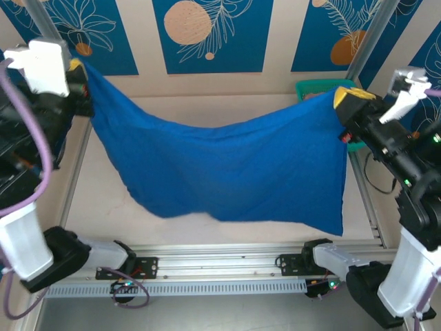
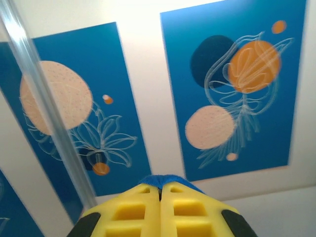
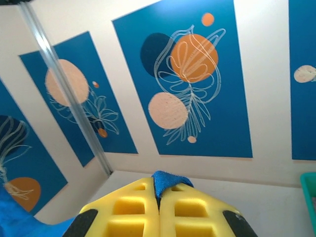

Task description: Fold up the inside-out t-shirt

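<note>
The royal-blue inside-out t-shirt [image 1: 227,169] hangs stretched in the air between both arms, sagging in the middle above the table. At the far left my left gripper [image 1: 78,69] is shut on one corner of it; a tuft of blue cloth [image 2: 165,180] pokes out past the pressed-together yellow fingers [image 2: 133,212]. On the right, my right gripper [image 1: 351,96] is shut on the other upper corner, with a fold of the t-shirt [image 3: 168,180] caught between its yellow fingertips [image 3: 190,210]. The shirt's lower edge hangs near the table's front rail.
A green bin [image 1: 318,88] sits at the back right, partly behind the shirt; its edge [image 3: 308,197] shows at the right of the right wrist view. An aluminium rail [image 1: 227,252] runs along the front. Metal posts [image 1: 372,38] stand at the back corners.
</note>
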{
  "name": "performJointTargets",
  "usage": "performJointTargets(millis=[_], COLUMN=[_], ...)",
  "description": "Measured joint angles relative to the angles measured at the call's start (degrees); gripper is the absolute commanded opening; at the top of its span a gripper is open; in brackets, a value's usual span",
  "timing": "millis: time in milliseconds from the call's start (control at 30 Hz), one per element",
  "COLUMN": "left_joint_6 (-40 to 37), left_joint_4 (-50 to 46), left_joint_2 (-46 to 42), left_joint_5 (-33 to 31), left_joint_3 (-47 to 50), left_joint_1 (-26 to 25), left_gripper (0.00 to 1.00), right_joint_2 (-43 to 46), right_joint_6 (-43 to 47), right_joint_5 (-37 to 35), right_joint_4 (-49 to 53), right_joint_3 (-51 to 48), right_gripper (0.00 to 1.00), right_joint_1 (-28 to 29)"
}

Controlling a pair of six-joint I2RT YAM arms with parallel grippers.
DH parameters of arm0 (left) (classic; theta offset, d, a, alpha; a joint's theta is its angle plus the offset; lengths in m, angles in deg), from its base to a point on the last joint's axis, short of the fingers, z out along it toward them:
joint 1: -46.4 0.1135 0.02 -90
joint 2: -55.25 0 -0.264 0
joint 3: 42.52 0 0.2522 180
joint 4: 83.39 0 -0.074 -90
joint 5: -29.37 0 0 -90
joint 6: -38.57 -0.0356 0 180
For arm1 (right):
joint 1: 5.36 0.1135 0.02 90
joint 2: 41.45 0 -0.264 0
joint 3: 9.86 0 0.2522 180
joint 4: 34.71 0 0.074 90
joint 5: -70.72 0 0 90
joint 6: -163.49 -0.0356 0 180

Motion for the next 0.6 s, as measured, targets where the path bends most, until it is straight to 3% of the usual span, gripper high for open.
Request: performJointTargets(millis=[167,267,433,600], left_joint_6=[3.39,5.16,6.54,7.15], left_joint_4=[0.66,2.03,5.84,11.61], left_joint_2=[14.43,24.0,42.49,59.43], left_joint_5=[7.61,12.5,19.04,23.98], left_joint_3=[-7.13,-6.97,-7.32,-8.7], left_joint_1=[17.18,22.8,26.62,27.04], left_gripper=[0.0,0.0,0.0,0.0], right_joint_2=[-8.0,-16.83,-38.75,-64.26], right_joint_6=[2.27,3.06,3.41,3.48], right_joint_5=[-4.11,-5.33,-7.52,-8.48], right_joint_4=[-4.68,-8.13,-15.06,-15.91], right_joint_3=[-4.94,-5.86,-3.85,8.41], right_gripper=[0.0,0.0,0.0,0.0], right_joint_1=[-0.2,-1.16,-2.08,-2.38])
